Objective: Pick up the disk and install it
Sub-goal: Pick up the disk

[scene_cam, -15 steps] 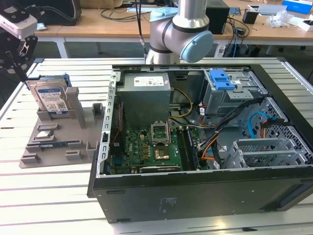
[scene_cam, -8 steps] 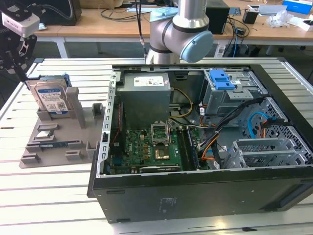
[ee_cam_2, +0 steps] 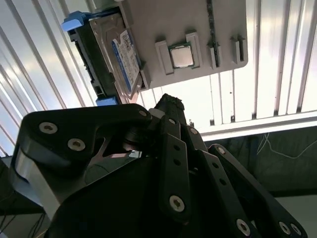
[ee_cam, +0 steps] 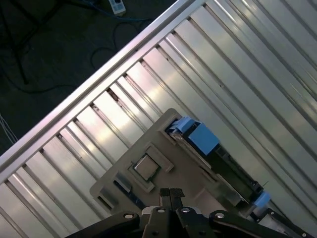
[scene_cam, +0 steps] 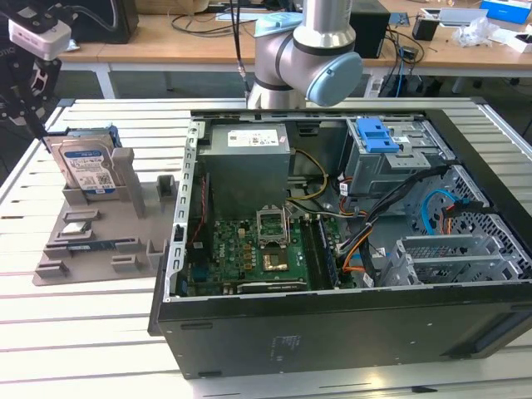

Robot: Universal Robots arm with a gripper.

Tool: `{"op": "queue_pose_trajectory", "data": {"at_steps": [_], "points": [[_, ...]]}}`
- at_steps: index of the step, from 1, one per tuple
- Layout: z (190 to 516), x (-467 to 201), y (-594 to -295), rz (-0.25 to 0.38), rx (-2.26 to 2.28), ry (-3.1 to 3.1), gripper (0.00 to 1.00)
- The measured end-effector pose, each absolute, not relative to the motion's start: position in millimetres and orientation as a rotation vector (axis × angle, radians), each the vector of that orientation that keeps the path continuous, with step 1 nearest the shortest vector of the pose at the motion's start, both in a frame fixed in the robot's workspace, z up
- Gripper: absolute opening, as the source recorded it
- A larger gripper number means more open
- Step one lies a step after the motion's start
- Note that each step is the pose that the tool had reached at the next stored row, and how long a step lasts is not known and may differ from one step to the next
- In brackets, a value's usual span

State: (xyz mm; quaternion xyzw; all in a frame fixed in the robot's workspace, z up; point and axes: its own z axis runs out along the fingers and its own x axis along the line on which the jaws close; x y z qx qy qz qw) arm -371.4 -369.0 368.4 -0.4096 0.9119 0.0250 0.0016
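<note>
"Holding anything yet?"
"No. The gripper (scene_cam: 35, 116) has its fingers closed and empty near the disk (scene_cam: 87, 166), upright in its grey holder (scene_cam: 100, 241), frame left on the desk (scene_cam: 83, 332). I'd open wide and centre squarely."

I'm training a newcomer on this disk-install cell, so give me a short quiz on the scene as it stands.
1. True or false: the disk is already in the case.
2. The disk stands: A flat on the table; B upright in the grey holder; C leaning on the case.
3. Which small square part lies in the holder near the disk?
Key: 1 false; 2 B; 3 the chip.
</note>
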Motion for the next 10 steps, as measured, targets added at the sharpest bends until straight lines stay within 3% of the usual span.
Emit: {"op": "queue_pose_trajectory", "data": {"at_steps": [10], "points": [[368.4,-371.4,-369.0,0.079,-1.469,2.776,0.11]]}}
